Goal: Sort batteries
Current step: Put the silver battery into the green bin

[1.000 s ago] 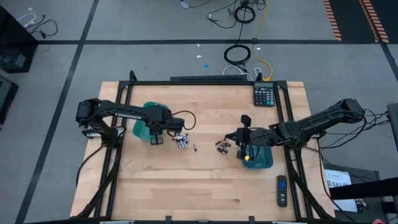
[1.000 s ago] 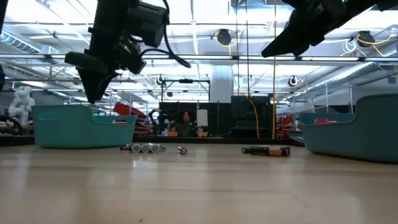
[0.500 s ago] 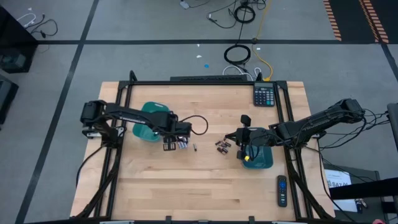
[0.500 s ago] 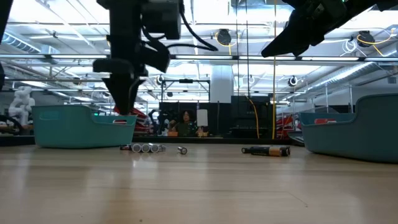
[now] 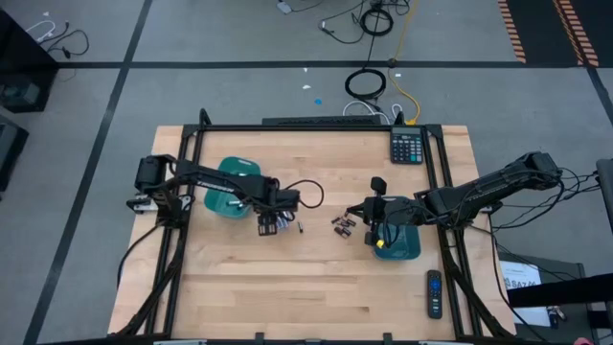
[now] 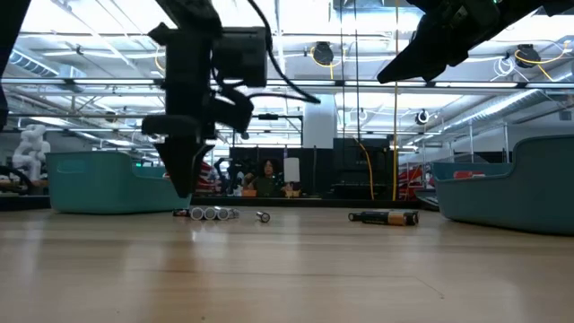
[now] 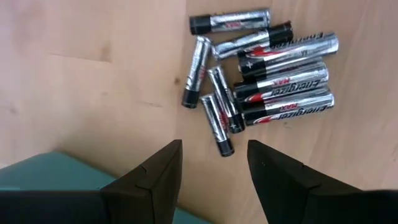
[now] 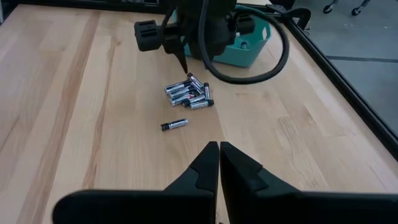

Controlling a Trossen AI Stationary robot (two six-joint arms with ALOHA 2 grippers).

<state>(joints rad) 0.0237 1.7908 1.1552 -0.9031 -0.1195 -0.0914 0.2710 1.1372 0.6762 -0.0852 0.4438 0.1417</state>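
Your left gripper (image 7: pixel 212 163), fingers parted, hovers over the silver batteries (image 7: pixel 261 74) mid-table; they look hard, slick, rollable — pinch one mid-barrel. Right gripper (image 8: pixel 219 155) waits closed.

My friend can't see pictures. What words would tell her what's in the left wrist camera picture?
A pile of silvery-grey batteries with black ends lies on a light wooden table, seen from just above. The left gripper hangs over them with its two dark fingers open, and a corner of a teal tray shows beside the gripper.

Dark jointed arms, black looping cables
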